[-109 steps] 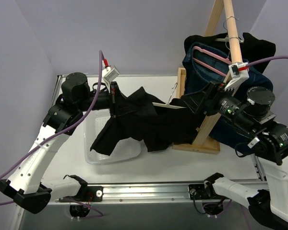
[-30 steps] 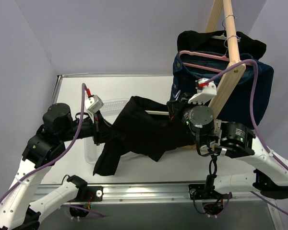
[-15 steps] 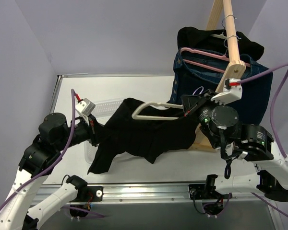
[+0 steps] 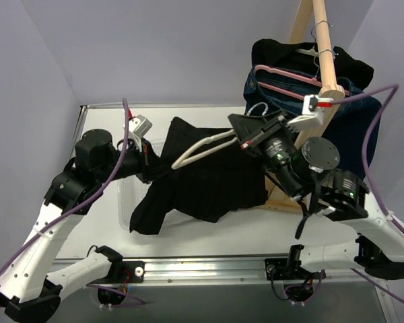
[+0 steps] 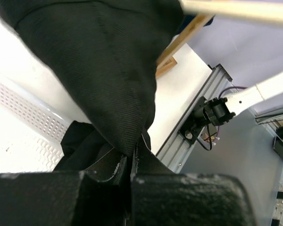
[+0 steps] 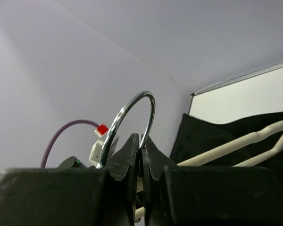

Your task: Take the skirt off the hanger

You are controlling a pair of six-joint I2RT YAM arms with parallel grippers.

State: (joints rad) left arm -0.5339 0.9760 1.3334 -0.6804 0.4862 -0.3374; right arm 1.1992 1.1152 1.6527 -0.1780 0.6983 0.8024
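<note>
The black pleated skirt (image 4: 212,185) hangs spread between both arms above the table. My left gripper (image 4: 148,163) is shut on its left edge; in the left wrist view the cloth (image 5: 99,70) runs straight into the shut jaws of that gripper (image 5: 131,162). The cream hanger (image 4: 203,148) lies slanted across the skirt's top, its looped left end bare against the cloth. My right gripper (image 4: 245,141) is shut on the hanger's wire hook (image 6: 132,106), pinched at the gripper's tips (image 6: 142,145). The hanger's cream arm (image 6: 236,143) and the skirt (image 6: 212,132) show behind.
A wooden rack (image 4: 325,50) stands at the back right. It carries a pink hanger (image 4: 283,77), a blue denim garment (image 4: 353,138) and a black top (image 4: 293,54). A clear plastic basket (image 4: 129,202) sits under the skirt's left end, also visible from the left wrist (image 5: 23,117).
The right gripper has swung the hook up and to the left, so the hanger now slants across the skirt. The left gripper has moved down and slightly to the left, still holding the skirt.
</note>
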